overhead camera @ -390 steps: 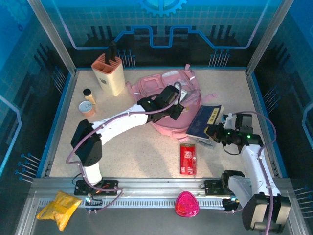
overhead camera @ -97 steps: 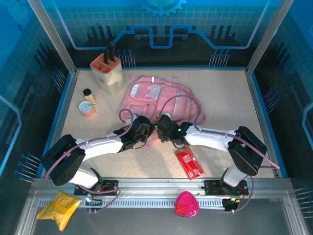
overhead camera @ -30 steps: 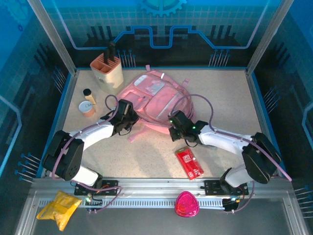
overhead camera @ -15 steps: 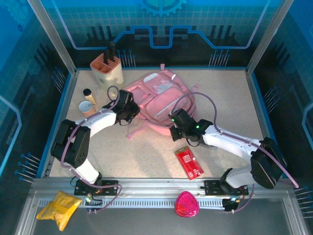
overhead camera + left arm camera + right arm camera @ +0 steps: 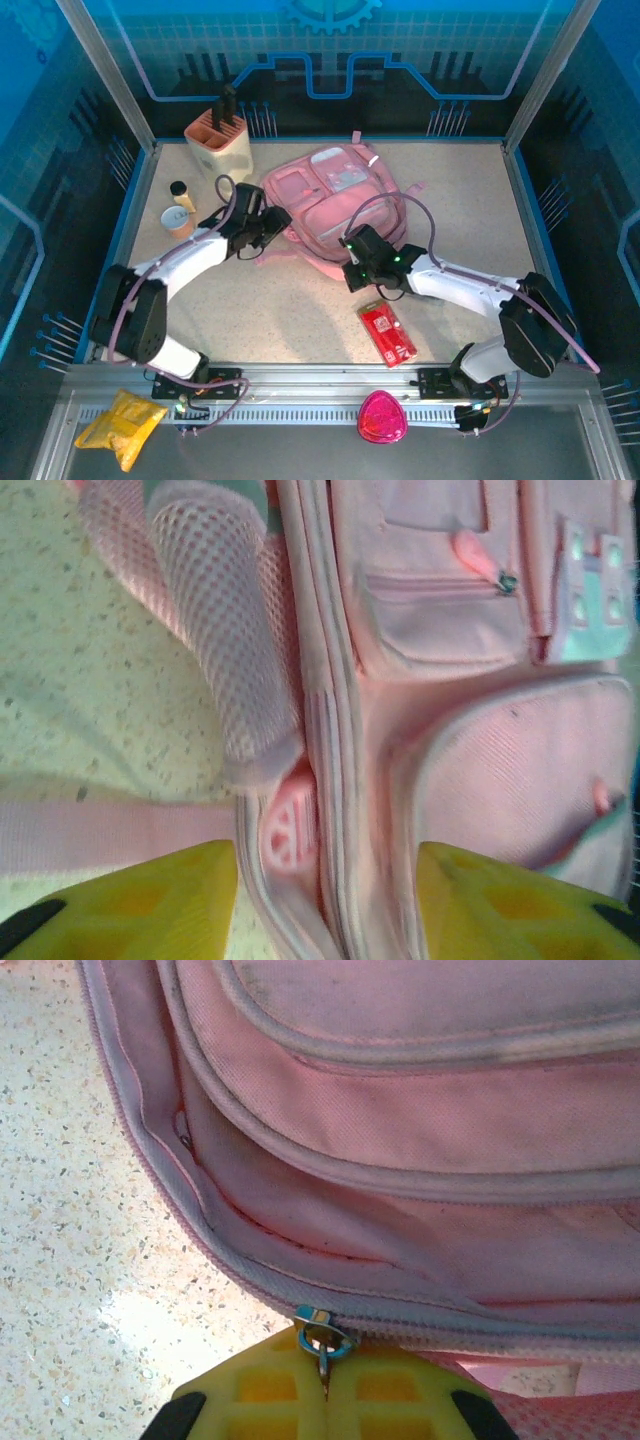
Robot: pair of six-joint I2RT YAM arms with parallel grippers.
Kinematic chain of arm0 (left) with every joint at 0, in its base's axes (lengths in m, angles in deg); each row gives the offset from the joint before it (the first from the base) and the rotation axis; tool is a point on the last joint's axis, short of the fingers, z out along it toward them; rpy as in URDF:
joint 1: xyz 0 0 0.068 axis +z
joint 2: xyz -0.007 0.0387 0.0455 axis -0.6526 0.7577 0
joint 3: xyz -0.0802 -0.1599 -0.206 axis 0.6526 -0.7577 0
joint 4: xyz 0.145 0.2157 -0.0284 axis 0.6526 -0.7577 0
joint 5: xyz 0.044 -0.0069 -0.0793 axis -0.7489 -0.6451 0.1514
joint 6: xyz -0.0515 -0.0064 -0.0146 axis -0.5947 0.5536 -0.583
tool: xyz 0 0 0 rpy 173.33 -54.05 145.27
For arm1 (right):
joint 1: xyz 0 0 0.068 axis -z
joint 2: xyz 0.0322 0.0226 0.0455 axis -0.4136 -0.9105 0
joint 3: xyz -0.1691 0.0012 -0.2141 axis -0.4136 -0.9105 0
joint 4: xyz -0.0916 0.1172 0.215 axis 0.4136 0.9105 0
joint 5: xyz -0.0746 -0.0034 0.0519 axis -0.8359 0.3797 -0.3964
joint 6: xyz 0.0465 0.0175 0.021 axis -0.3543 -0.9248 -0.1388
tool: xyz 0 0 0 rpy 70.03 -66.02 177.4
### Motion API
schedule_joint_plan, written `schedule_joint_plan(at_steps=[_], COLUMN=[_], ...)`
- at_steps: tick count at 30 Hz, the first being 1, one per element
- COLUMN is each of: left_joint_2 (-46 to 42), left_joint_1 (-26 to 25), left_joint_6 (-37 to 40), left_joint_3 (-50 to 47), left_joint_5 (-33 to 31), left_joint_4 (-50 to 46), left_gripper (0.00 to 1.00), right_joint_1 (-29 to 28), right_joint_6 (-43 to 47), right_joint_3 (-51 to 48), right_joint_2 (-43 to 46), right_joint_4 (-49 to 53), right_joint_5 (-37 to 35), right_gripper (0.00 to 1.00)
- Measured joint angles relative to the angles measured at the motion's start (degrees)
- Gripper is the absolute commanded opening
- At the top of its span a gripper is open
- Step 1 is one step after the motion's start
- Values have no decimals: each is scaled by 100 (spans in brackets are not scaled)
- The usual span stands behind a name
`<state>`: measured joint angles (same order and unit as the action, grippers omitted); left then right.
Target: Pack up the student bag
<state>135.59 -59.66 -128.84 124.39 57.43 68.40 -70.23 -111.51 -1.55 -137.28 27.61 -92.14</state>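
Observation:
The pink student bag (image 5: 340,200) lies flat at the middle back of the table, front pockets up. My left gripper (image 5: 266,226) is at its left edge, open. In the left wrist view its yellow fingers (image 5: 140,900) stand wide apart astride the bag's side seam (image 5: 320,730) and a mesh strap (image 5: 220,630), holding nothing. My right gripper (image 5: 352,264) is at the bag's near edge. In the right wrist view it (image 5: 325,1385) is shut on the blue zipper pull (image 5: 322,1343) of the bag's (image 5: 400,1110) main zip.
A red packet (image 5: 387,333) lies on the table near my right arm. A beige holder (image 5: 222,143), a small bottle (image 5: 181,192) and a round cup (image 5: 178,220) stand at the back left. A yellow pouch (image 5: 120,425) and a pink case (image 5: 381,417) rest on the front rail.
My left gripper has opened and let go of the bag's left edge. The bag has shifted right and turned. My right gripper stays shut on the zipper pull.

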Motion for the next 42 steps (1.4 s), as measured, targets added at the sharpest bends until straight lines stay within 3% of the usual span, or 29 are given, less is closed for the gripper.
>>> schedule_joint_plan(at_steps=[6, 12, 16, 23, 32, 40, 42], left_joint_2=[-1244, -1926, -2295, -1963, -1097, -761, -761], left_joint_1=[-72, -214, -721, -1672, -1941, -2013, -2033], left_joint_6=[-308, -573, -1029, -1910, -2761, -2935, -2929], left_joint_3=[-800, -1207, -1759, -2033, -2087, -1982, -1886], left_joint_5=[48, -155, -365, -804, -1180, -1421, -1482], left_joint_4=[127, 9, 140, 785, 1631, 1709, 1541], left_gripper=[70, 76, 76, 72, 52, 7, 0], right_joint_1=[-363, -684, -791, -793, -793, -793, -793], right_joint_6=[-4, -26, -50, -94, -153, -146, -125], right_joint_3=[601, 1106, 1147, 1088, 789, 756, 748], right_joint_2=[-444, -977, -1054, -1045, -837, -798, -772], right_joint_4=[-50, -216, -280, -334, -442, -450, -450], right_joint_5=[208, 369, 404, 400, 398, 376, 354], right_gripper=[0, 0, 0, 0, 0, 0, 0])
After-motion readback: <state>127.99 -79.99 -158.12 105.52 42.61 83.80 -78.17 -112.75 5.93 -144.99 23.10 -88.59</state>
